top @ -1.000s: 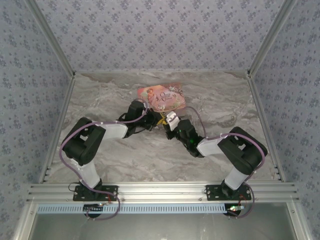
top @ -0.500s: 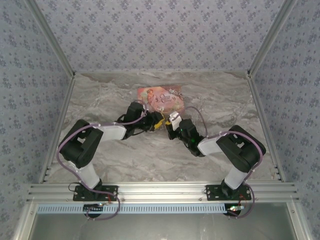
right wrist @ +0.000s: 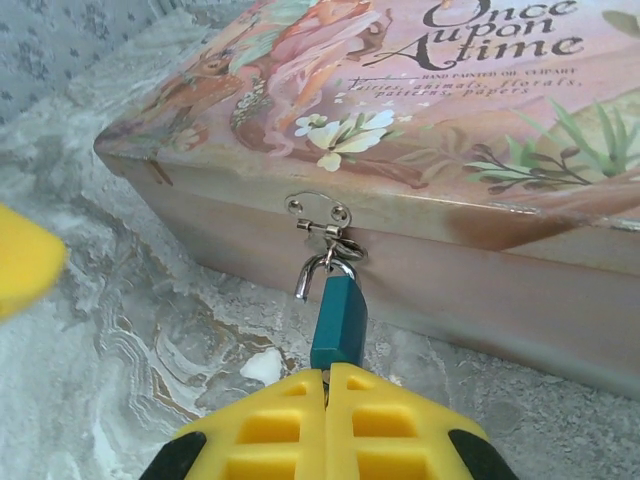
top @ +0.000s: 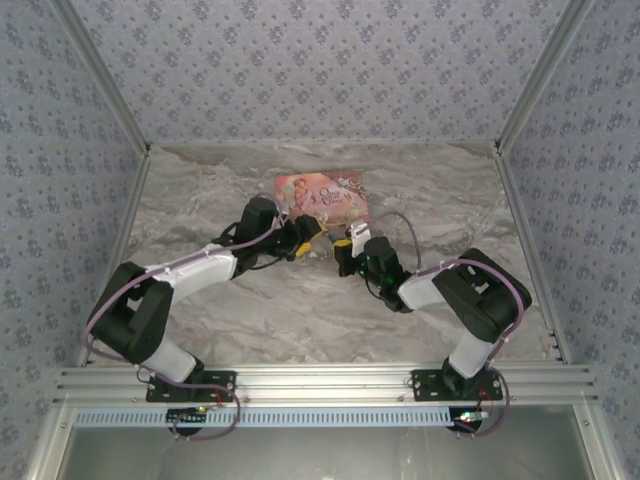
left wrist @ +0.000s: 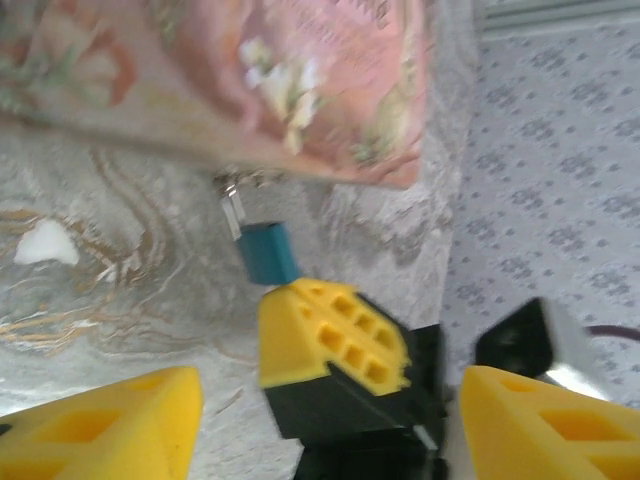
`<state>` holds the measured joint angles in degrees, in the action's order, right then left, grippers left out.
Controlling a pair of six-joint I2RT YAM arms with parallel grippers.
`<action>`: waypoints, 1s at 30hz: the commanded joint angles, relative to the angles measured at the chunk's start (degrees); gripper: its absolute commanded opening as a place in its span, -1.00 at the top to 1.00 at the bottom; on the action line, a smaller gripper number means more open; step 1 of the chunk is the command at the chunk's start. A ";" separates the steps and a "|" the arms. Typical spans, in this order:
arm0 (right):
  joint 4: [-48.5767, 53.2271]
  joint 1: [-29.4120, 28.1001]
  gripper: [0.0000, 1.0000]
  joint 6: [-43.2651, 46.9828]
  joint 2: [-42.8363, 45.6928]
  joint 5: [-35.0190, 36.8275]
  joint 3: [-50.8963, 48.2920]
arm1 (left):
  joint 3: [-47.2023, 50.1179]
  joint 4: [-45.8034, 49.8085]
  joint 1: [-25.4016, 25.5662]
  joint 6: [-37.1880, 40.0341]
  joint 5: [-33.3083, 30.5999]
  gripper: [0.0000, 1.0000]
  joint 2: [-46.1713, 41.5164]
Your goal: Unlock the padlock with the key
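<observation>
One padlock (right wrist: 338,320) (teal) hangs from pink box (right wrist: 470,130).

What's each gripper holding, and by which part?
Left gripper open, holds nothing. Right gripper shut at the bottom end of the padlock; anything pinched inside is hidden.

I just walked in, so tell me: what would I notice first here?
The pink picture box at the far middle of the marble table grabs the eye first. A tiny teal padlock is hooked on its front clasp, and the right claw, pinched shut, sits right against the padlock's bottom.
</observation>
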<state>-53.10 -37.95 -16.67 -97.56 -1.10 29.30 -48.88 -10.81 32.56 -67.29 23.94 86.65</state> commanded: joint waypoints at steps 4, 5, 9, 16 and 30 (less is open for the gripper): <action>-0.71 2.02 1.00 -14.22 -0.97 -2.97 -1.26 | -4.65 3.94 -3.18 7.37 -2.05 -0.50 -4.25; -0.76 2.24 1.00 -15.85 -1.14 -3.59 -1.47 | -5.11 4.36 -3.71 8.39 -2.20 -0.51 -4.77; -2.17 3.12 1.00 -21.70 -1.70 -4.41 -3.19 | -5.31 5.02 -5.87 11.37 -3.61 -0.57 -7.09; -1.30 5.98 1.00 -34.94 -4.50 -10.09 -4.24 | -3.47 5.83 -9.11 14.00 -6.10 -0.62 -10.73; -3.18 8.10 0.63 -41.02 -7.48 -11.35 -7.76 | -1.96 9.80 -11.55 15.59 -6.64 -0.63 -11.95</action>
<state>-62.57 -30.72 -56.29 -104.27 -13.06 23.29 -51.22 -2.55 21.61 -53.25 17.93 76.12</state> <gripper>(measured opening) 0.171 0.816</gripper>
